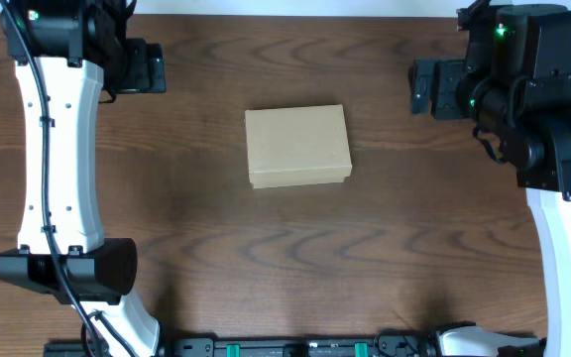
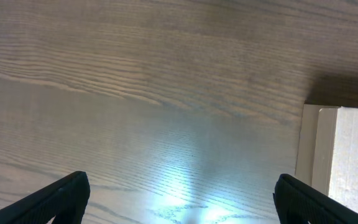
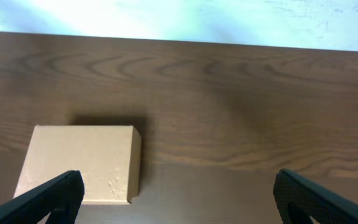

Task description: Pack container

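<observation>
Sitting closed: one container (image 1: 297, 146); left end effector (image 2: 178, 200), right end effector (image 3: 178, 198) both spread

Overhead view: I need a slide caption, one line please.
Closed cardboard box on wooden table; left fingers and right fingers open, well apart from it.

Both arms stretched forward, left tool (image 1: 145, 67) jaws spread wide, empty, right tool (image 1: 426, 87) jaws spread wide, empty

A dark brown wood-grain table (image 1: 295, 258)
</observation>
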{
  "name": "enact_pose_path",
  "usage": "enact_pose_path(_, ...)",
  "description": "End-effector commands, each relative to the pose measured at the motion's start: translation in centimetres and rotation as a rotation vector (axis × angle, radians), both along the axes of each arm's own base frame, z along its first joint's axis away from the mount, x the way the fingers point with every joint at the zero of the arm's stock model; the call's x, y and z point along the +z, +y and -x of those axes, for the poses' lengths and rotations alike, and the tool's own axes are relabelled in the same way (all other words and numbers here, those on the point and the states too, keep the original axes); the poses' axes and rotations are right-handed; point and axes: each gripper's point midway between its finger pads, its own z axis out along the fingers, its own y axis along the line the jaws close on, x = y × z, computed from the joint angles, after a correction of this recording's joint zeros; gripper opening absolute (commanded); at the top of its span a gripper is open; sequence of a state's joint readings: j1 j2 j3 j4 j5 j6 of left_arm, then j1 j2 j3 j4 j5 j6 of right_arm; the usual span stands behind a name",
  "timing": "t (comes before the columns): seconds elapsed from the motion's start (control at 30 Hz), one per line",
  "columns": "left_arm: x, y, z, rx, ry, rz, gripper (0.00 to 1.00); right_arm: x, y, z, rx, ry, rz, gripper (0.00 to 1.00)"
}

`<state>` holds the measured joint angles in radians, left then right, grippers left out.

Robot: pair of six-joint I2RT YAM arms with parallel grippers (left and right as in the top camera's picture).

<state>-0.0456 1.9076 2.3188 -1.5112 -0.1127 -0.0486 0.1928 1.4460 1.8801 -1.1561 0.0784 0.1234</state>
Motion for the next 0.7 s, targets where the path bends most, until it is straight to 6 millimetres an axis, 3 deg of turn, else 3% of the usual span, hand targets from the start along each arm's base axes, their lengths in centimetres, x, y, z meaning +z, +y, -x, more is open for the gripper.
enact_pose_path(0.0, -0.1, 0.6, -0.1, 0.013, 0.002, -0.016, 0.95, 1.7, -0.7, 0.2, -0.046, -0.06, -0.036, 0.99)
enact_pose_path(0.13, -0.1, 0.6, -0.1, 0.013, 0.002, -0.016, 0.95, 5.2, -1.5, 1.3, -0.072, -0.213, -0.046, 0.99)
enact_pose_path(0.27, -0.1, 0.6, -0.1, 0.013, 0.002, -0.016, 0.95, 7.0, -2.3, 4.6, -0.084, -0.33, -0.065, 0.99)
enact_pose_path(0.47, -0.1, 0.6, -0.1, 0.014, 0.002, -0.016, 0.95, 7.0, -3.5, 9.4, -0.095, -0.486, -0.098, 0.99)
enact_pose_path(0.67, -0.1, 0.6, -0.1, 0.014, 0.002, -0.016, 0.95, 5.4, -4.9, 13.4, -0.131, -0.606, -0.13, 0.99)
